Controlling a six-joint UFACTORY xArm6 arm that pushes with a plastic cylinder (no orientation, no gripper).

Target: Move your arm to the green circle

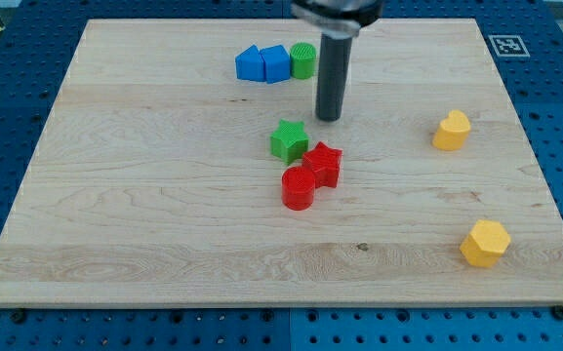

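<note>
The green circle (303, 60) is a small round block near the view's top, touching the right side of two blue blocks (262, 64). My tip (329, 118) is the lower end of the dark rod, below and slightly right of the green circle and apart from it. A green star (289, 140) lies just below and left of my tip.
A red star (323, 163) and a red round block (299, 187) sit together below the green star. A yellow heart-like block (451, 130) is at the right and a yellow hexagon (484, 243) at the lower right. The wooden board (144, 214) lies on a blue pegboard.
</note>
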